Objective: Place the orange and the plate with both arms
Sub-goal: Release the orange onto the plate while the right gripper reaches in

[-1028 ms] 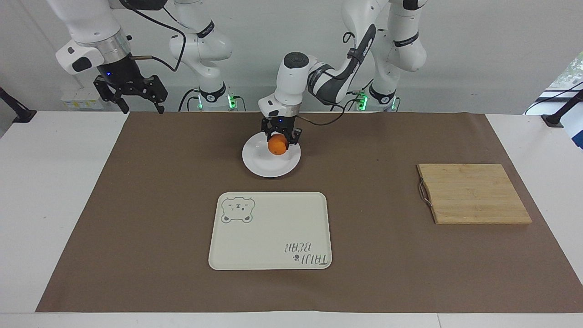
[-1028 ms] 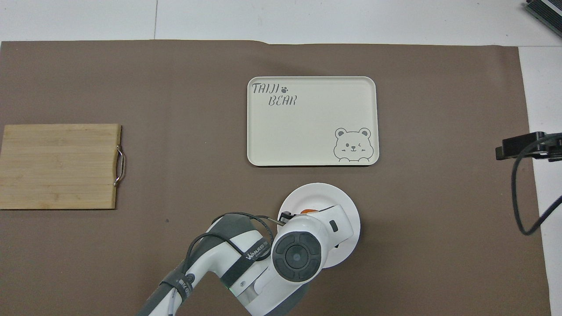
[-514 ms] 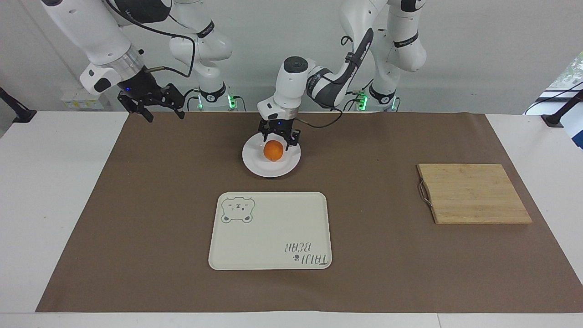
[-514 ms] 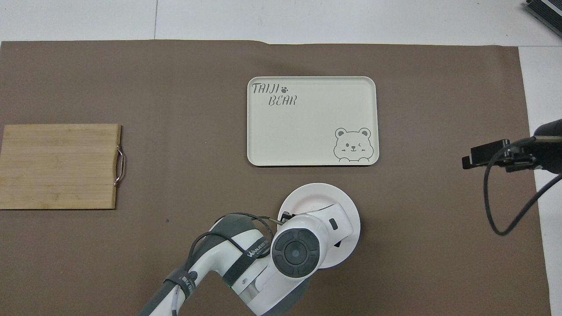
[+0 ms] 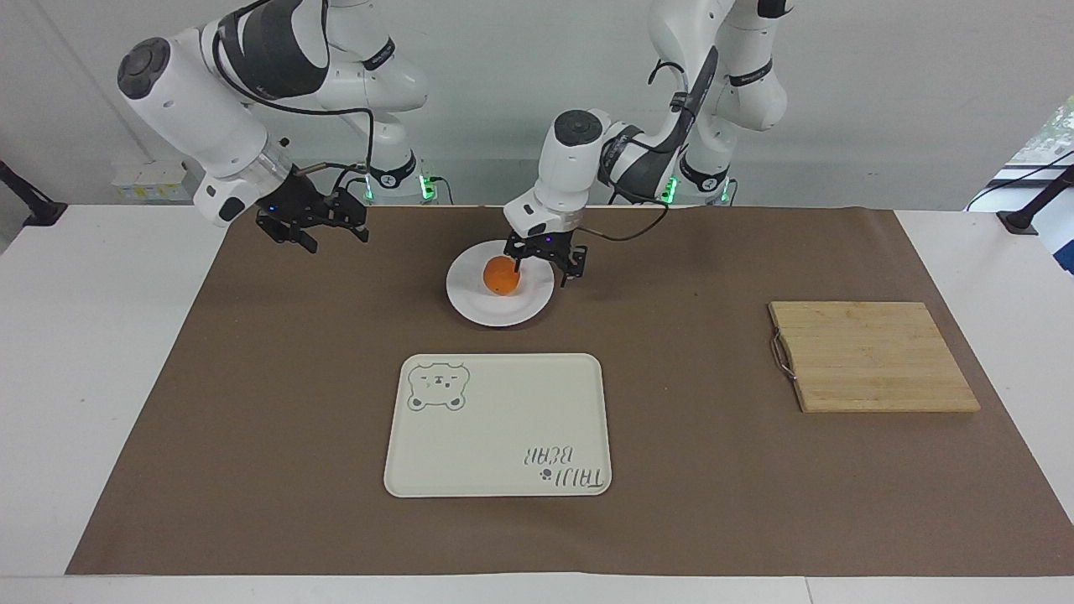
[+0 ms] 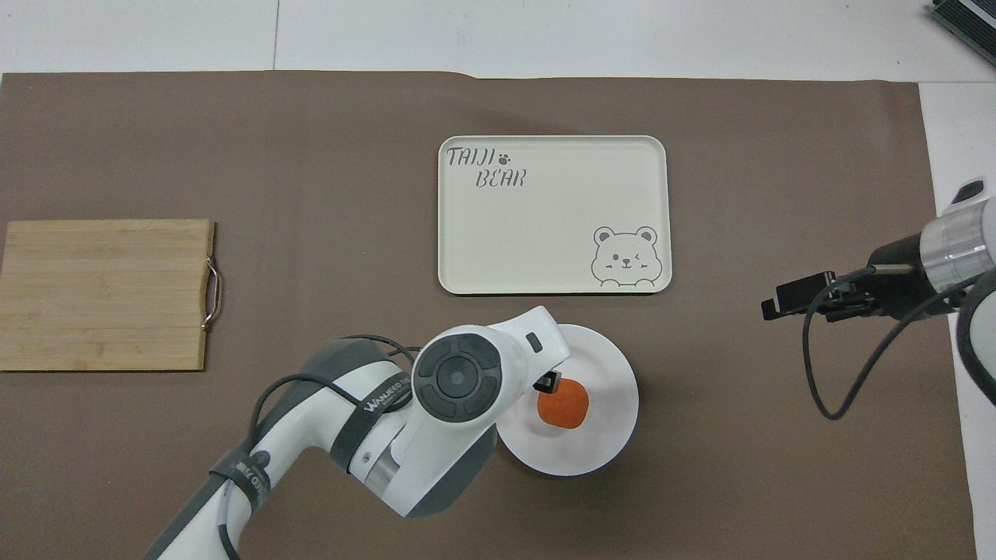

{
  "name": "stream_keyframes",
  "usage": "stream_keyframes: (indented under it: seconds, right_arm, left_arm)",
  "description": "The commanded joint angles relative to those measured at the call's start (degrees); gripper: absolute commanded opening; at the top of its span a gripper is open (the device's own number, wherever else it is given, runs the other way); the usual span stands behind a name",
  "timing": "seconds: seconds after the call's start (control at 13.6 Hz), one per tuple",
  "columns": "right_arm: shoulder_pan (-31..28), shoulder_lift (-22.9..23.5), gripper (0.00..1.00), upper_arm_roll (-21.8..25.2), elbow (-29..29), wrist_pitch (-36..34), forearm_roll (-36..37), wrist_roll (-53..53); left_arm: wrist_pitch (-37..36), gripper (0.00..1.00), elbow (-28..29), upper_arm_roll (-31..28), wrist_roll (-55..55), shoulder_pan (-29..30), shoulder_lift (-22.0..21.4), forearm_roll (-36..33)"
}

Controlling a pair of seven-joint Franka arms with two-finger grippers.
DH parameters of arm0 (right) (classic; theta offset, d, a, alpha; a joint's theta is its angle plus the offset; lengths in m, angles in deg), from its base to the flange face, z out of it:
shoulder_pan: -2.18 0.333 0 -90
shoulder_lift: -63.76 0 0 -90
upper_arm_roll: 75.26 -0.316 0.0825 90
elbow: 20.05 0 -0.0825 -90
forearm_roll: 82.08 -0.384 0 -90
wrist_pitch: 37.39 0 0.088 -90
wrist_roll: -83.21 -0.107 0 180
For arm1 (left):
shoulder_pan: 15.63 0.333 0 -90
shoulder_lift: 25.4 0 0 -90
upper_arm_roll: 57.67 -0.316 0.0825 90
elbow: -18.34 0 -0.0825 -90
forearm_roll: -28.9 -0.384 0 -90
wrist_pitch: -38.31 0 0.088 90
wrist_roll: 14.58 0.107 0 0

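The orange (image 5: 501, 275) lies on the white plate (image 5: 503, 312), which stands on the brown mat near the robots; both also show in the overhead view, the orange (image 6: 563, 404) and the plate (image 6: 611, 435). My left gripper (image 5: 545, 267) is open and empty. It hangs just over the plate's edge toward the left arm's end, beside the orange and apart from it. In the overhead view its wrist hides most of it, and one fingertip (image 6: 549, 381) shows. My right gripper (image 5: 315, 232) is open and empty, in the air over the mat's edge at the right arm's end (image 6: 797, 298).
A cream tray with a bear drawing (image 5: 499, 428) (image 6: 552, 214) lies farther from the robots than the plate. A wooden cutting board with a metal handle (image 5: 873, 356) (image 6: 105, 294) lies toward the left arm's end.
My left gripper let go of the orange, which now rests on the plate, and drew aside toward the left arm's end. My right arm came lower and in over the mat, toward the plate.
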Motion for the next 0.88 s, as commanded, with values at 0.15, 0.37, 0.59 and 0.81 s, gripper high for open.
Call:
stream_keyframes:
  seconds: [0.15, 0.37, 0.59, 0.81]
  right_arm:
    - [-0.5, -1.5, 1.0, -0.1, 9.6, 5.8, -8.1, 5.4]
    - [-0.6, -1.7, 1.0, -0.1, 14.9, 8.5, -10.9, 10.1]
    - [-0.6, -2.9, 1.0, -0.1, 19.7, 11.4, -12.3, 13.8]
    - [-0.8, -3.2, 1.0, -0.1, 25.0, 13.7, -17.3, 18.8]
  left_arm:
    - [-8.8, 1.0, 0.9, 0.2, 17.1, 15.8, -4.8, 0.2]
    - [-9.4, 1.0, 0.4, 0.2, 30.1, 27.1, -6.7, 0.0]
    - [-9.8, 1.0, -5.5, 0.2, 35.6, 35.4, -6.2, -4.4]
    - [-18.6, 1.0, -14.1, 0.2, 36.0, 38.3, -5.9, -6.0]
